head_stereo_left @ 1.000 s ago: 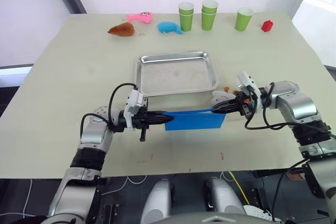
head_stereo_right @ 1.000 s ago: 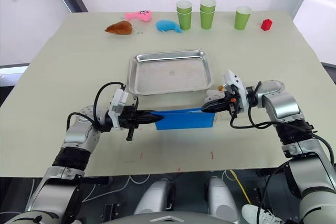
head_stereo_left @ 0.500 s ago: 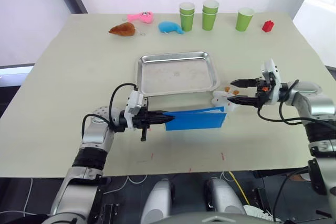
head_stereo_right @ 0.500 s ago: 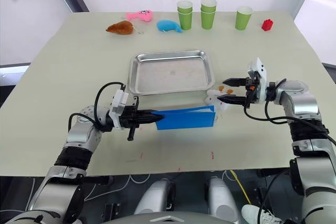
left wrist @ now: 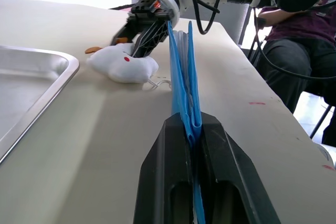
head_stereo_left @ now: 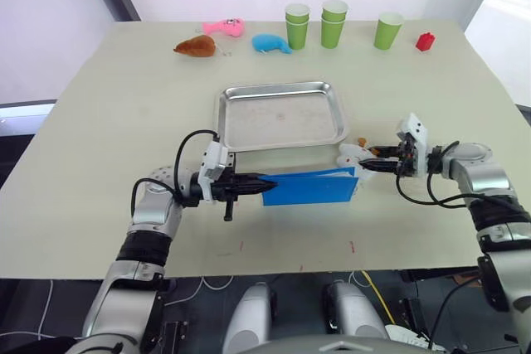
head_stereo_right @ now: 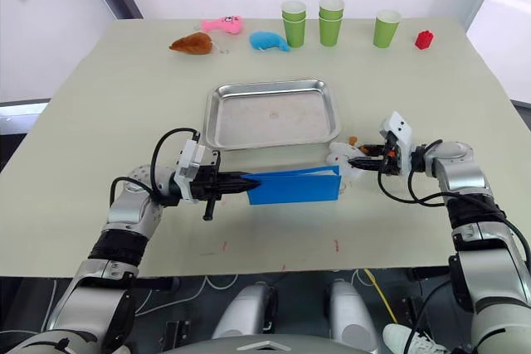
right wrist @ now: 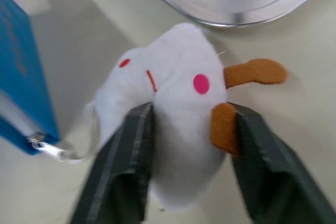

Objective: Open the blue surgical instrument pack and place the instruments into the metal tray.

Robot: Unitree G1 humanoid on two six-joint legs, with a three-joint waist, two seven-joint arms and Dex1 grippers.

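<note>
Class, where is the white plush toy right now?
The white plush toy lies between the right gripper's fingers, just right of the blue pack, near the tray's front right corner.

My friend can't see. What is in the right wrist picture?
Two black jaws sit on either side of a soft white plush toy with pink dots and orange feet. The flat blue fabric pack stands beside it, and the shiny steel tray's rim lies beyond.

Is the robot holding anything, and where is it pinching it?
The left pincer pinches the blue pack by its left end edge. The right pincer straddles the white plush toy at its sides; a firm grip cannot be told.
</note>
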